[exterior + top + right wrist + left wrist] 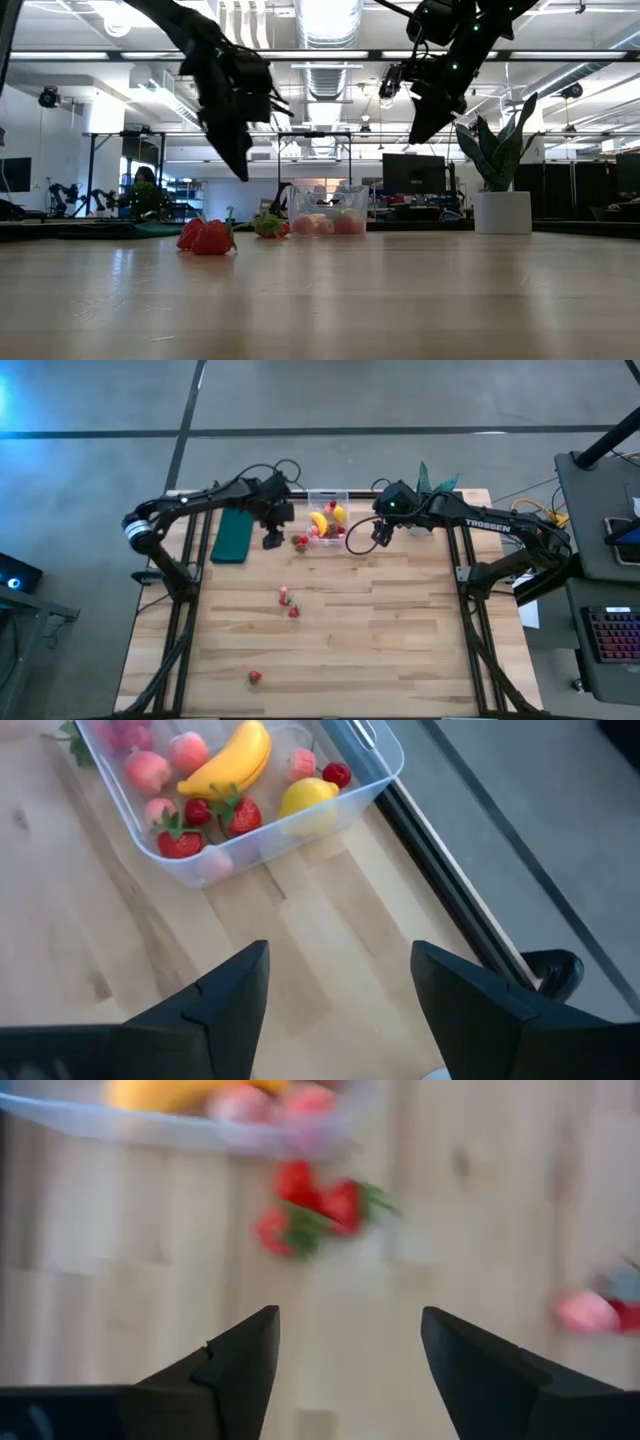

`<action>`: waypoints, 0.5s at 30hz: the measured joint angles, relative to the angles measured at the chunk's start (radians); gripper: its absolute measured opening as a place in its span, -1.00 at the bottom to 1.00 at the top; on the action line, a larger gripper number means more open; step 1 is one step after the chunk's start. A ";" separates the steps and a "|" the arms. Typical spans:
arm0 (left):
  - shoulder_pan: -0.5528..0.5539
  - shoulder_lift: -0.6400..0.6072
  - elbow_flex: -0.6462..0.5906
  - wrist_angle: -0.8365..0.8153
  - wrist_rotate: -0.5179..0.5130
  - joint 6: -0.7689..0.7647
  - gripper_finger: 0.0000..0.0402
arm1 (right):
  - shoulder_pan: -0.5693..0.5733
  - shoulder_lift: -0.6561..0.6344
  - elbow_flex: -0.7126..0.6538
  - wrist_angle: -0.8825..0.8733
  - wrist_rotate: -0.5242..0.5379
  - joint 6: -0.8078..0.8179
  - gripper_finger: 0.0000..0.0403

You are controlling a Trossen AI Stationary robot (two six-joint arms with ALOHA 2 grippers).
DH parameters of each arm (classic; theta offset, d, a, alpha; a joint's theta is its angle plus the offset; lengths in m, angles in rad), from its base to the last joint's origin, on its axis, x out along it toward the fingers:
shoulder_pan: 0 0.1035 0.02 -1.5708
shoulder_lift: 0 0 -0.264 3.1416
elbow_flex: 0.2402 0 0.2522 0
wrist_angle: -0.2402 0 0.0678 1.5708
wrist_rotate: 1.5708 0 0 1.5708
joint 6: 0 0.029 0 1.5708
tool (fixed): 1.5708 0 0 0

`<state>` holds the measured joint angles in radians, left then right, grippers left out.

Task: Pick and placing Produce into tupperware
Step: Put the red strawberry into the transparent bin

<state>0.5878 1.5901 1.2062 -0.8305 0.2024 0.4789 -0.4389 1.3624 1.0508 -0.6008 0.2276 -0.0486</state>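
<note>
The clear tupperware point(327, 515) stands at the table's far middle and holds a yellow banana point(230, 760), a lemon point(308, 795) and two red strawberries, some cherries and several round pink fruits. A small clump of strawberries point(315, 1210) lies on the wood just outside the box's near left corner. My left gripper point(272, 540) hovers open above the table beside that clump, fingers slanting down, nothing between them point(345, 1315). My right gripper point(380, 535) hangs open in the air to the right of the box, also with nothing between its fingers point(340, 950).
A dark green pad point(232, 536) lies left of my left gripper. Two strawberries point(288, 602) lie mid-table and one more point(255, 677) near the front edge. A potted plant point(502, 212) stands at the far right, behind my right arm.
</note>
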 joint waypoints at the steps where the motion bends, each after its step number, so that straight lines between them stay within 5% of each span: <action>1: -0.017 -0.025 -0.028 0.000 0.000 0.000 0.14 | 0.000 0.000 0.000 0.000 0.000 -0.009 0.17; 6: -0.115 -0.149 -0.163 0.028 -0.007 -0.012 0.13 | 0.000 0.000 -0.004 0.000 -0.002 -0.062 0.19; 15: -0.325 -0.315 -0.346 0.108 -0.155 -0.391 0.13 | 0.000 0.000 -0.023 0.001 -0.087 -0.113 0.17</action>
<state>0.2627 1.2746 0.8600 -0.7222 0.0470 0.0878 -0.4389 1.3628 1.0275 -0.5999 0.1407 -0.1619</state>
